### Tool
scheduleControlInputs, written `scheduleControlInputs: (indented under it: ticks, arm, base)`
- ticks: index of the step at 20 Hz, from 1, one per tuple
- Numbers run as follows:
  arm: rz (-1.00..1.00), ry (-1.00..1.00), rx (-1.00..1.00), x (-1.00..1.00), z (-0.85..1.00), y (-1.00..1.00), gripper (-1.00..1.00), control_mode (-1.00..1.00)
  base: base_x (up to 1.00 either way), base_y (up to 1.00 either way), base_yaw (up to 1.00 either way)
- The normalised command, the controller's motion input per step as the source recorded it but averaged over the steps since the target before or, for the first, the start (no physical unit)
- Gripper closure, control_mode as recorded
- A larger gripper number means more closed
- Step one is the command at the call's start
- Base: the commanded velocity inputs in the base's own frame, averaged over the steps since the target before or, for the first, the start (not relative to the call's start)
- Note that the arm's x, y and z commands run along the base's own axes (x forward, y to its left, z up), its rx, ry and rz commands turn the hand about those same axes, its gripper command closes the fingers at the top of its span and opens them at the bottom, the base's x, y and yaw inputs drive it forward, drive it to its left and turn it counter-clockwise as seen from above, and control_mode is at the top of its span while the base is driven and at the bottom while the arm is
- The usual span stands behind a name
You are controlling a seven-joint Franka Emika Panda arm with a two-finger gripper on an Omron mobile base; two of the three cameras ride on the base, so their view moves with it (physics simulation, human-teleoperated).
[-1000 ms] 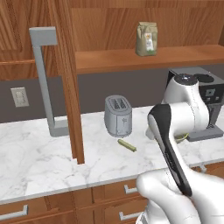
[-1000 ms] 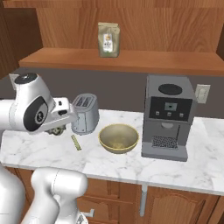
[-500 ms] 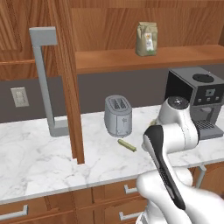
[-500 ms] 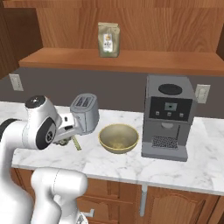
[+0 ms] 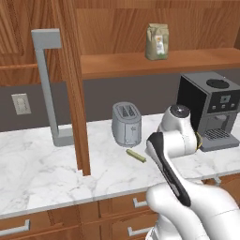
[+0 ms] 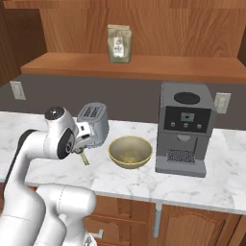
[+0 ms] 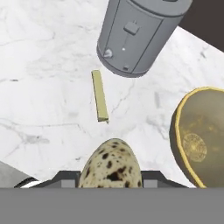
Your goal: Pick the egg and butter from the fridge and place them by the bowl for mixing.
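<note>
Left base view: the butter (image 5: 136, 156) lies flat on the marble counter (image 5: 42, 173), just in front of the toaster (image 5: 126, 124) and slightly to its right. The white arm has swung lower and further forward than half a second ago, so its upper joint now covers the ground between the toaster and the coffee machine (image 5: 210, 108), which shows more fully than before. The butter has not moved.

Right base view: the bowl (image 6: 130, 152) sits on the counter just right of the toaster (image 6: 94, 124), with the coffee machine (image 6: 185, 129) beyond it. The arm has dropped again, and the hand sits low just in front of the toaster; the gripper (image 6: 77, 150) is partly hidden behind the wrist, so its jaws are hard to read here. A sliver of the butter (image 6: 84, 157) shows just below it.

Hand view: the gripper (image 7: 110, 177) is pinching the speckled egg (image 7: 111, 168) between its fingertips, above the counter. The butter (image 7: 99, 96) lies just in front of the toaster (image 7: 138, 33), apart from it; the bowl (image 7: 200, 138) is to the toaster's lower right
</note>
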Motion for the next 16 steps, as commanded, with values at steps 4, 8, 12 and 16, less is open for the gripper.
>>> scheduleControlInputs:
  ticks: [4, 8, 12, 16]
  arm:
    - [0.03, 0.07, 0.0, 0.66, -0.48, 0.0, 1.0, -1.0]
    - [0.03, 0.1, 0.0, 0.6, -0.6, -0.01, 1.0, -1.0]
    - [0.02, 0.09, 0.0, 0.49, -0.61, -0.12, 1.0, -1.0]
    - [0.05, 0.07, 0.0, 0.3, -0.54, -0.19, 1.0, -1.0]
  base:
    - [0.0, 0.0, 0.0]
    - [0.0, 0.0, 0.0]
    - [0.0, 0.0, 0.0]
    - [0.0, 0.0, 0.0]
